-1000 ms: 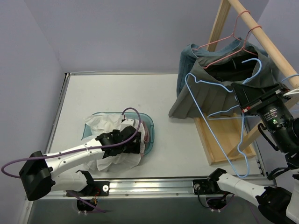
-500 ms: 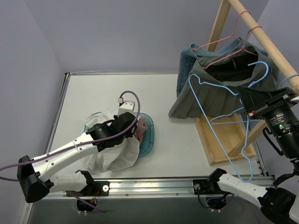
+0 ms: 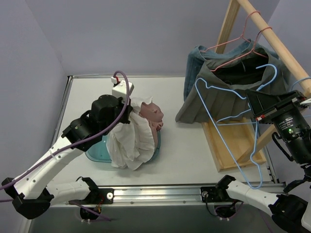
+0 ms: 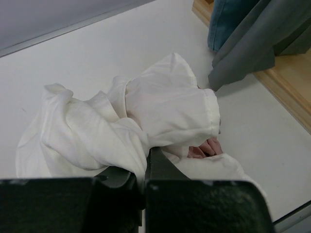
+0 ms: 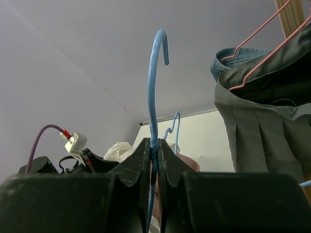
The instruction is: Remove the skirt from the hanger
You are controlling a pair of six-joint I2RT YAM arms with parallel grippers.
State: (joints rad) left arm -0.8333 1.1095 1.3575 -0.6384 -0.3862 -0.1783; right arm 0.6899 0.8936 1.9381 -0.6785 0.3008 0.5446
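Left pincer (image 4: 145, 156) clamped tight on the white skirt (image 3: 130, 141), dangling over the teal basin (image 3: 95, 154), 9 o'clock of the blue hanger (image 5: 152, 97). The right pincer (image 5: 154, 145) pinches that hanger, bare. Skirt's not on yet, job looks far from done! 1 second back, left sat low in the basin, jaws wide.

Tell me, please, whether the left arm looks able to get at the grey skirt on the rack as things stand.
Probably not: its jaws are shut on the white cloth, and the grey skirt hangs far to the right, behind the blue hanger that the right arm holds.
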